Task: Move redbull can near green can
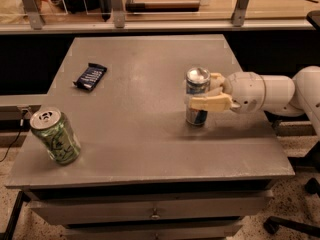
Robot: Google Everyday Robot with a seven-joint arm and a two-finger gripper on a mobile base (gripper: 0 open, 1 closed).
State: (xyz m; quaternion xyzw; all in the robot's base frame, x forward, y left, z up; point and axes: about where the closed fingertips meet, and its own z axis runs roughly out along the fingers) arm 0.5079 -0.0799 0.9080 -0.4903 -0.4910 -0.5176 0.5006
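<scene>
The redbull can (197,88), slim, silver and blue, stands upright right of the table's middle, its base at or just above the surface. My gripper (205,91) comes in from the right and is starting to open around it, one cream finger across its front and one behind. The green can (55,135), stout with dark scribbles and a silver top, leans slightly near the front left corner of the grey table (140,134), far from the redbull can.
A dark blue snack bar (90,76) lies at the back left of the table. A rail with metal posts (117,6) runs behind the table. My white arm (280,94) reaches over the table's right edge. Drawers sit under the tabletop.
</scene>
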